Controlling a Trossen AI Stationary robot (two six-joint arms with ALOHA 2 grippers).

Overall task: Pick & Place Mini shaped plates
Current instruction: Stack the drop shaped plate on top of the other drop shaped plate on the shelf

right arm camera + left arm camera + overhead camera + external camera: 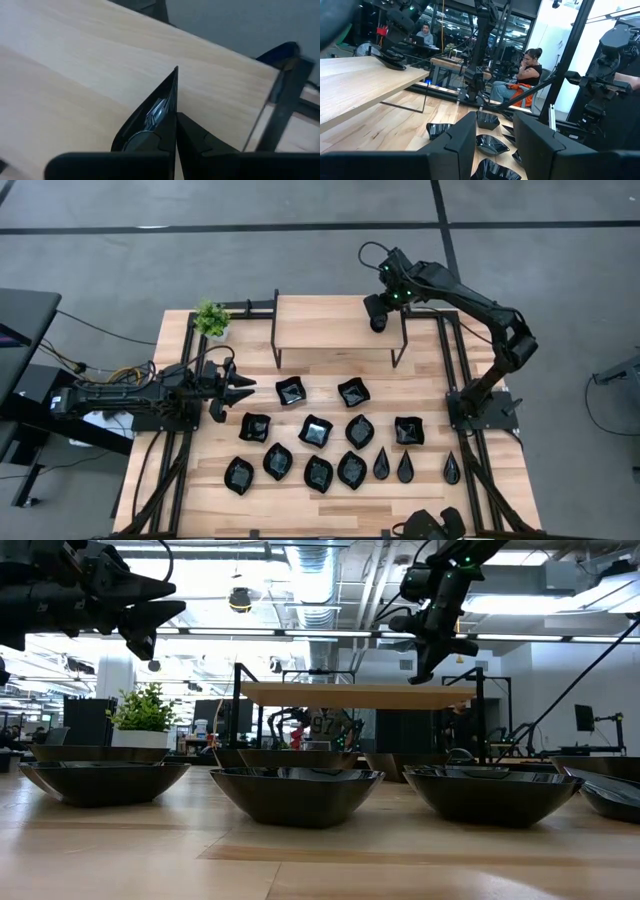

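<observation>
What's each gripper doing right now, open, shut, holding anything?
Left gripper: open, empty, over the table's left side near the mini shaped plates.
Right gripper: shut on a black dish, above the wooden shelf.

Two matte black jointed arms; black cable looped at right wrist, green indicator light; angular black jaws.

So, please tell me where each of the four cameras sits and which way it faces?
High view: above the table, facing straight down; both arms, mini shaped plates, shelf.
Low view: table height, facing level across; plates in front, both arms above.
Left wrist view: on the left arm, past the open left gripper toward plates and seated people.
Right wrist view: on the right arm, over the shelf top; right gripper holds a plate.
Shared: the shelf shows in all four.
</observation>
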